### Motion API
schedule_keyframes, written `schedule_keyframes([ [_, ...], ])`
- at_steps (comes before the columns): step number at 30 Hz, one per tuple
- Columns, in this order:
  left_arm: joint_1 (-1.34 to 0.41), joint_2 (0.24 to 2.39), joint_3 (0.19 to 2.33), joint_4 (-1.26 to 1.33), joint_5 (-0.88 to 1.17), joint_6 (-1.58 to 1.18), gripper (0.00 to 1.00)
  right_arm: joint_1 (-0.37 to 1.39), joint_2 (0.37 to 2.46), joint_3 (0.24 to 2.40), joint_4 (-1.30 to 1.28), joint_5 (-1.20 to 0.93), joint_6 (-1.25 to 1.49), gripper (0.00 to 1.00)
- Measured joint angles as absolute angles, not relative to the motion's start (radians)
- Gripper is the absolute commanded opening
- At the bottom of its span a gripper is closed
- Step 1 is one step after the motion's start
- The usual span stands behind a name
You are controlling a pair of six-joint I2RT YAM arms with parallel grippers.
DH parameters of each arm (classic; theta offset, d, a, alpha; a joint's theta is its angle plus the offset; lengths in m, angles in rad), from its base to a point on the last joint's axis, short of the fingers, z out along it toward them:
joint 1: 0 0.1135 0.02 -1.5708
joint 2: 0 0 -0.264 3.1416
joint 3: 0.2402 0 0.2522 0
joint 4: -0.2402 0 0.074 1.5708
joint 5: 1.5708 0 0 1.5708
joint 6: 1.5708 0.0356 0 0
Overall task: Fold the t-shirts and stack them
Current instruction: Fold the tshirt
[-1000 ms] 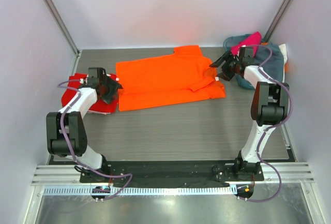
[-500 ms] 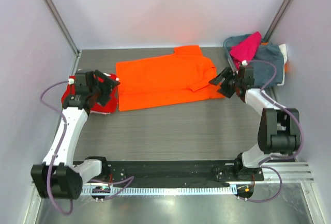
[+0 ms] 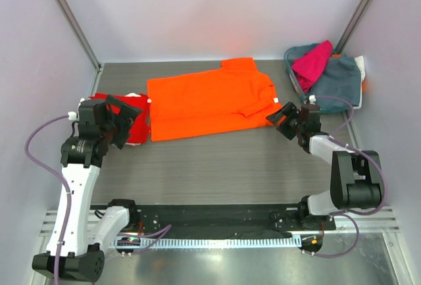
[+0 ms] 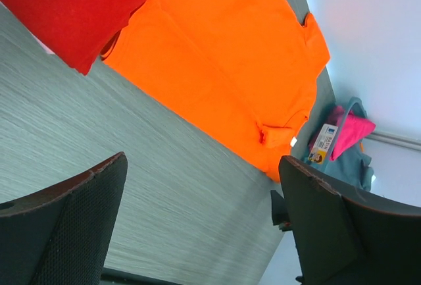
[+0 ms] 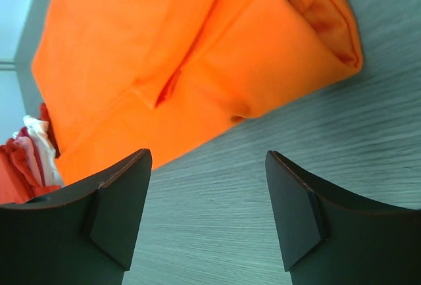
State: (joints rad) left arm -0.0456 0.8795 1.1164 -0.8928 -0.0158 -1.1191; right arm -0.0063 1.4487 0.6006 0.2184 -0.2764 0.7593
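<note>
Left gripper [image 3: 123,124] hides part of the red t-shirt [image 3: 139,104] at the table's [image 3: 230,166] left edge; the orange t-shirt [image 5: 164,48] runs past the right wrist view's top edge

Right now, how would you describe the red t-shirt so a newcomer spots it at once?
Start at the grey table, where a large orange t-shirt lies spread across the middle. Just off its left edge, at the table's left side, sits the red t-shirt. It is the only red piece, and far more compact than the orange one.

The orange t-shirt [image 3: 204,104] is matt, soft cloth; the table [image 3: 230,160] has a streaked wood-grain finish.
</note>
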Motion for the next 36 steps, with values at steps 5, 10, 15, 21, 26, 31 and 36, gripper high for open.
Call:
schedule_keyframes([
  [5, -0.046, 0.905, 1.166, -0.933, -0.018, -1.092, 1.0, -0.006, 1.361, 0.583, 0.247, -0.237, 0.757, 0.76],
  [10, -0.046, 0.888, 1.178, -0.931, -0.027, -1.098, 0.99, -0.006, 1.318, 0.574, 0.256, -0.204, 0.753, 0.76],
  [15, -0.046, 0.891, 1.15, -0.903, -0.015, -1.137, 0.99, -0.006, 1.295, 0.541, 0.265, -0.184, 0.755, 0.76],
  [21, -0.046, 0.98, 1.074, -0.827, 0.091, -1.232, 0.99, -0.006, 1.262, 0.526, 0.262, -0.17, 0.754, 0.77],
  [26, -0.046, 1.04, 1.144, -0.873, 0.107, -1.246, 0.98, -0.006, 1.217, 0.522, 0.262, -0.155, 0.751, 0.77],
  [31, -0.046, 1.016, 1.321, -0.929, 0.071, -1.227, 0.99, -0.006, 1.201, 0.483, 0.288, -0.139, 0.742, 0.77],
  [36, -0.046, 0.936, 1.275, -0.962, -0.01, -1.161, 1.0, -0.006, 1.201, 0.432, 0.318, -0.129, 0.738, 0.77],
])
